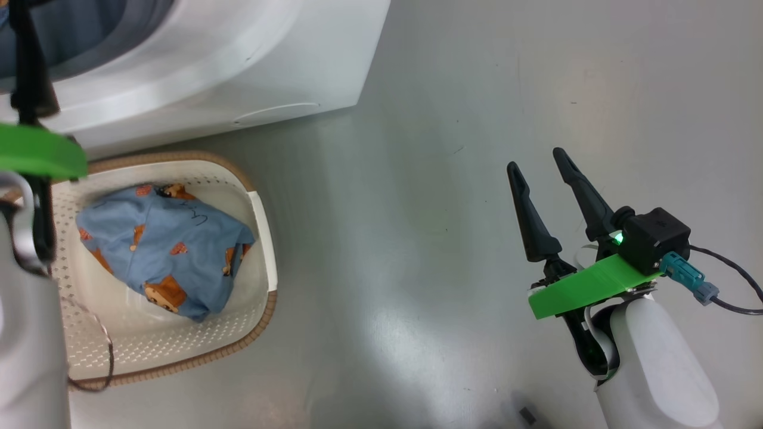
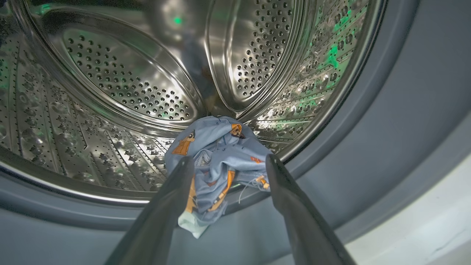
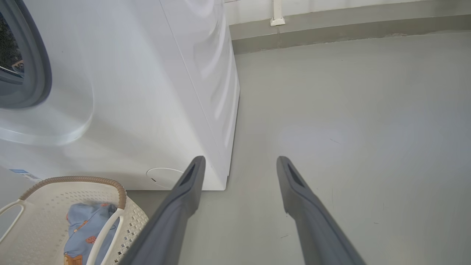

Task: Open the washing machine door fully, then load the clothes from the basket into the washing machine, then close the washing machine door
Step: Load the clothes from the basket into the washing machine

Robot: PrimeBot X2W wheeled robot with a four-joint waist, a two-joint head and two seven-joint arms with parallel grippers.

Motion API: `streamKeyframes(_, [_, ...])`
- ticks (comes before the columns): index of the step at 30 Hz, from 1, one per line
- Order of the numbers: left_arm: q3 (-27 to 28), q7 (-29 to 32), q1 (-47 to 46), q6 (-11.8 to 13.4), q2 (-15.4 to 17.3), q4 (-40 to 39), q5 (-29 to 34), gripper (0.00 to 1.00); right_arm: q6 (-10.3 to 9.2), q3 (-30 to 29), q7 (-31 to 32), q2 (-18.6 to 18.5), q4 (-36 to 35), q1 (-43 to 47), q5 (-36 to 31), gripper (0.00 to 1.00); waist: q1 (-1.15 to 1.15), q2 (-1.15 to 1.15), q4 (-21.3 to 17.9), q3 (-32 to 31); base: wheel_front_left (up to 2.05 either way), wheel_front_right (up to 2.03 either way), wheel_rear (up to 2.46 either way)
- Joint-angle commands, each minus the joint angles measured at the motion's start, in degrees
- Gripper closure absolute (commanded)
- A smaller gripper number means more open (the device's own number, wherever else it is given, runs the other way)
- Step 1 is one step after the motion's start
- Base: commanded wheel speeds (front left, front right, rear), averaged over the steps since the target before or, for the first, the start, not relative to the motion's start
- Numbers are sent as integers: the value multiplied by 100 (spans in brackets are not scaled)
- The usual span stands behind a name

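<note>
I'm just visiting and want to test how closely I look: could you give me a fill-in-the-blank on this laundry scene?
The basket beside the washing machine holds a bear-print cloth coloured light ____. The left gripper, jaws ____, points at a second such cloth on the steel drum's front edge. The right gripper hangs open over bare grey ____.
Missing words: blue; open; floor.

Cream perforated plastic basket (image 1: 264, 232) sits on grey floor (image 1: 447, 179), just before white front-loading washing machine (image 1: 268, 53). Light-blue printed cloth (image 1: 167, 244) lies in basket. Second cloth (image 2: 217, 154) lies on steel perforated drum (image 2: 121, 81) front lip, ahead of my left gripper (image 2: 228, 162). My right gripper (image 1: 536, 162) is right of basket.
</note>
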Motion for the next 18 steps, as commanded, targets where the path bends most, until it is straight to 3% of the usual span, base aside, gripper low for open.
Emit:
streamKeyframes(1, [135, 136, -286, 23, 302, 96, 16, 0, 17, 128, -27, 42, -138, 134, 7, 0, 0, 0, -10, 20, 0, 0, 0])
streamKeyframes(13, [147, 1240, -1335, -71, 408, 1260, -324, 0, 17, 154, -27, 42, -127, 161, 147, 0, 0, 0, -113, 96, 0, 0, 0])
streamKeyframes(18, [130, 1786, -1646, 24, 435, 1697, -371, 0, 17, 167, -27, 42, -122, 159, 179, 0, 0, 0, -142, 131, 0, 0, 0])
